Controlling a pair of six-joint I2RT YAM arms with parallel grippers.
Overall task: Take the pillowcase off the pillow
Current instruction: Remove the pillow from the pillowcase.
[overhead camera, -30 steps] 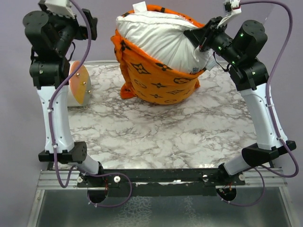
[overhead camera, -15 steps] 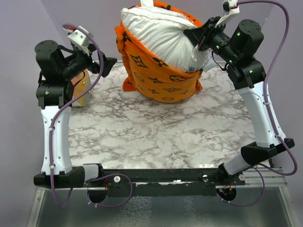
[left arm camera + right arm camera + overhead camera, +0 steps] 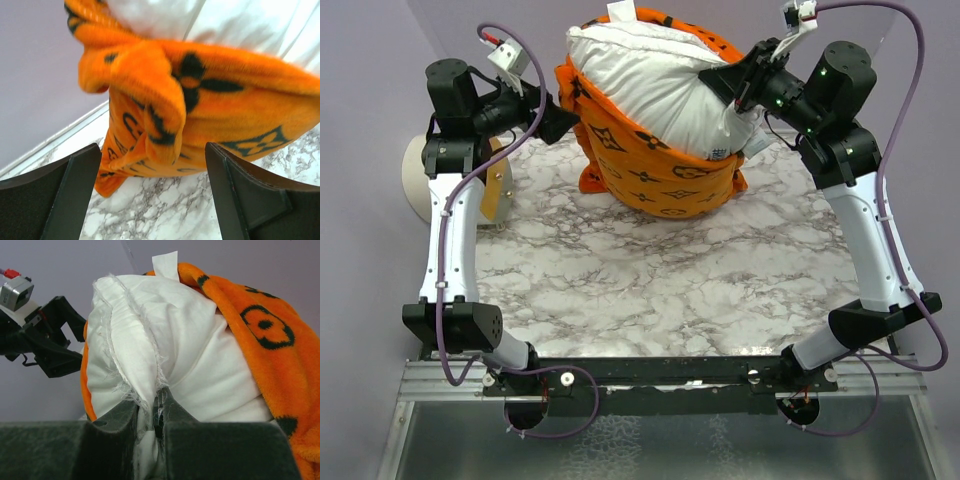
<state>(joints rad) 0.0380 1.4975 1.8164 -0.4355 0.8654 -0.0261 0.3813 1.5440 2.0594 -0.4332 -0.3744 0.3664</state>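
The white pillow (image 3: pixel 655 85) hangs in the air at the back, held at its right end by my right gripper (image 3: pixel 717 76), which is shut on a pinched fold of the white pillow (image 3: pixel 145 365). The orange pillowcase (image 3: pixel 660 175) with black motifs sags around the pillow's lower half, its bottom resting on the marble table (image 3: pixel 650 280). My left gripper (image 3: pixel 568 122) is open, its fingers (image 3: pixel 55 195) either side of a bunched orange fold of the pillowcase (image 3: pixel 155 95) at the left edge, not closed on it.
A cream cylinder with an orange face (image 3: pixel 490 185) stands at the table's left edge, behind the left arm. The purple wall is close behind the pillow. The table's near half is bare marble.
My left gripper has swung right and down from beside the cylinder to the pillowcase's left edge. My right gripper keeps holding the pillow, which has shifted slightly.
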